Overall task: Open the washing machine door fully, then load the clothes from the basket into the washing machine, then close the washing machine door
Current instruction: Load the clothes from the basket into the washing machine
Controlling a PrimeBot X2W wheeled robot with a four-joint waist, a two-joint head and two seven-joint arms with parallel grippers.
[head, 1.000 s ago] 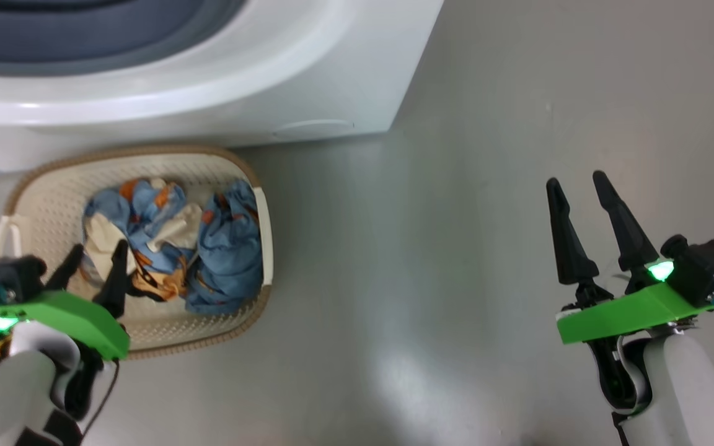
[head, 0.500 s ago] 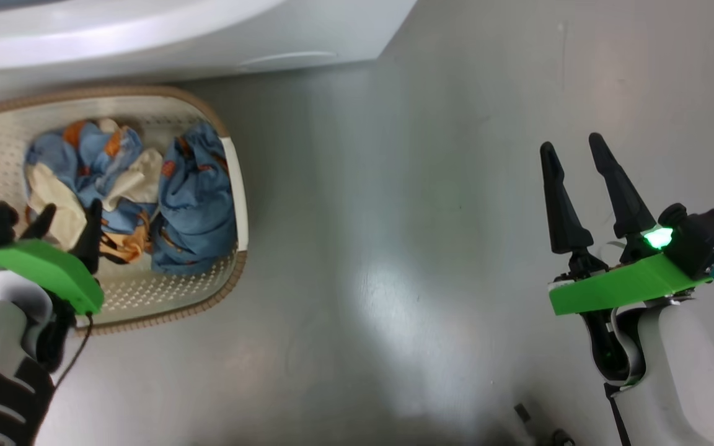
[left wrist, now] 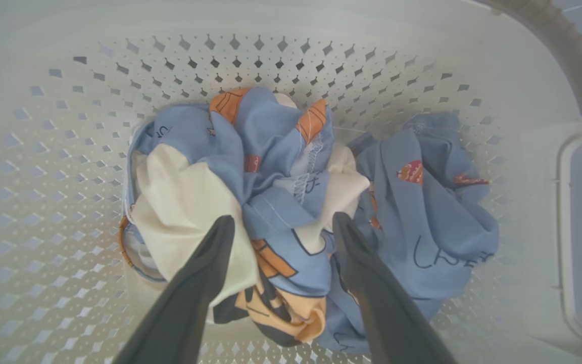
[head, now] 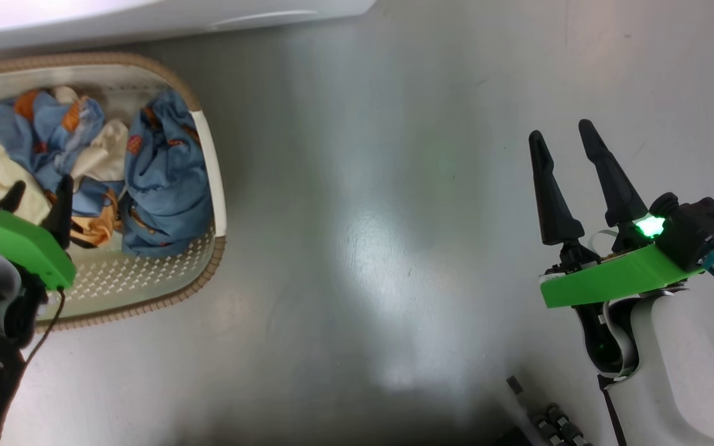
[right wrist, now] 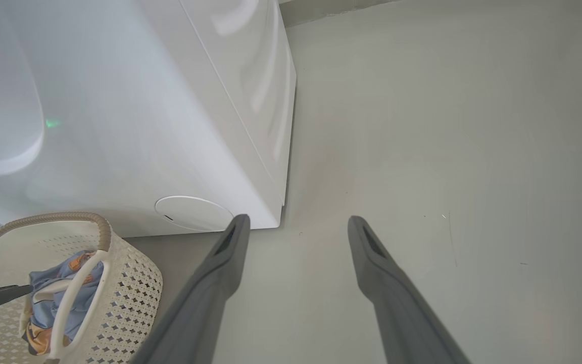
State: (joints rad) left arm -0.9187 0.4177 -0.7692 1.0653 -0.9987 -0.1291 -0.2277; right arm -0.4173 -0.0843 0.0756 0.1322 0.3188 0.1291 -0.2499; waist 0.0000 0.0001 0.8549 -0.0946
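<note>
While the left gripper (head: 41, 186) hangs over the basket (head: 208, 272) at the head view's left edge, its fingers are spread and empty, with their tips just above the clothes (head: 165, 173) heaped inside. The basket stands on the grey floor (head: 363, 248), close in front of the washing machine (head: 146, 18). The right gripper (head: 558, 130) hovers well apart over bare floor, its fingers also parted and holding nothing.

In the left wrist view the two fingers straddle the middle of the heap, where the cream garment (left wrist: 180, 202) folds into a light blue printed one (left wrist: 271, 146). A second blue bundle (left wrist: 422, 212) lies to the right. The step in hand looks like a pick. It would go best if the tips sink into the bunched folds before closing, so the pinch takes a thick ridge of cloth rather than a loose edge. The lift should then go straight up, clear of the perforated wall.

In the right wrist view the round filter cap (right wrist: 192, 212) sits low on the machine's white front, near the basket's rim. That arm looks well placed to stay out of the way.
</note>
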